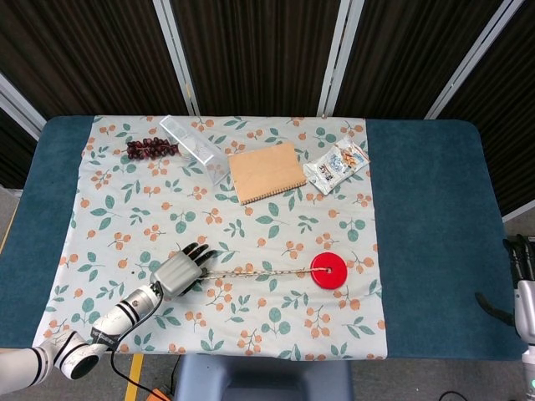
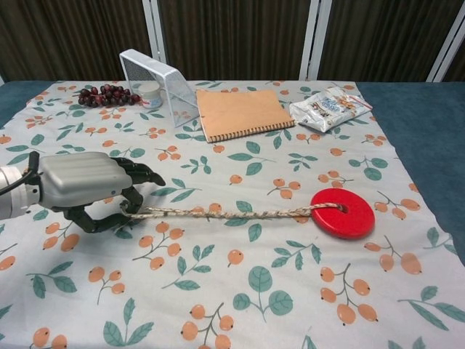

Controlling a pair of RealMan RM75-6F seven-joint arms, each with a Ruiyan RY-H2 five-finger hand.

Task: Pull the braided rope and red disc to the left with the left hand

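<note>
A braided rope [image 2: 225, 214] lies stretched taut across the floral cloth, its right end tied through the hole of a flat red disc [image 2: 343, 213]. My left hand [image 2: 91, 187] grips the rope's left end, fingers curled around it. From the head view the same rope [image 1: 259, 272] runs from the left hand [image 1: 179, 272] to the red disc [image 1: 328, 271]. My right hand [image 1: 522, 269] shows only at the far right frame edge, off the table and far from the rope; its fingers are too cropped to read.
Along the back of the cloth sit a bunch of dark grapes [image 2: 106, 95], a wire basket on its side [image 2: 156, 82] with a small jar inside, a brown notebook [image 2: 242, 113] and a snack packet [image 2: 329, 107]. Blue tabletop [image 1: 426, 217] flanks the cloth.
</note>
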